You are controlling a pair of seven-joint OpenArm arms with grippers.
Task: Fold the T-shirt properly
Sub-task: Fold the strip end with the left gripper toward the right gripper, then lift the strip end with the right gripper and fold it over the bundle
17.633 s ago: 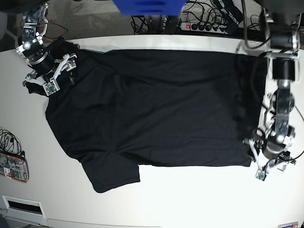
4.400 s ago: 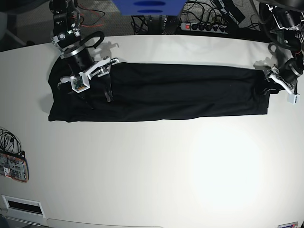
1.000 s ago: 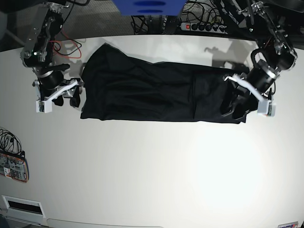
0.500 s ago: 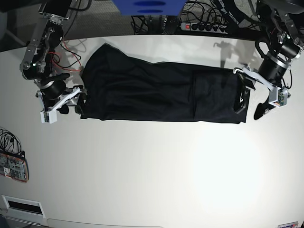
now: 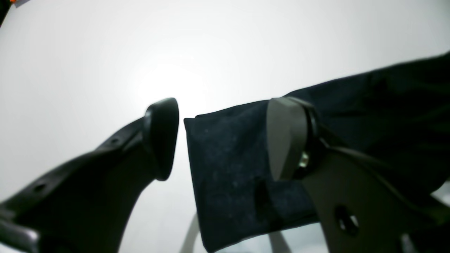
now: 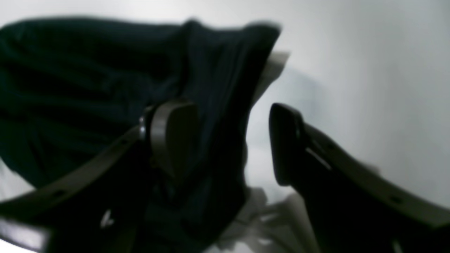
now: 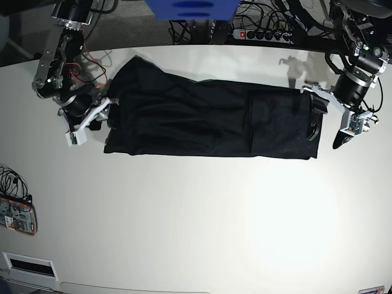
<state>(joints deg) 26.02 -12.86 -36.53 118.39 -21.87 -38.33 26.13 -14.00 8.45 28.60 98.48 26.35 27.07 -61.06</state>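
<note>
The black T-shirt (image 7: 202, 119) lies on the white table (image 7: 196, 220) as a long strip folded lengthwise, its right end doubled over. My left gripper (image 7: 327, 130) stands open at that right end, one finger over the cloth and the other off it. In the left wrist view the shirt's corner (image 5: 225, 168) lies below the open left gripper (image 5: 223, 135), apart from both pads. My right gripper (image 7: 105, 119) is at the shirt's left edge. Blurred in the right wrist view, the right gripper (image 6: 228, 140) is open, and the cloth (image 6: 105, 88) sits under its left finger (image 6: 172, 137).
A power strip (image 7: 263, 33) and cables lie past the table's far edge, beside a blue object (image 7: 190, 9). Red wires (image 7: 92, 58) trail near the right arm. A small device with cords (image 7: 15, 214) sits at the table's left edge.
The left gripper has drawn back to the right off the shirt's folded end. The right gripper has moved right and down, onto the shirt's left edge.
</note>
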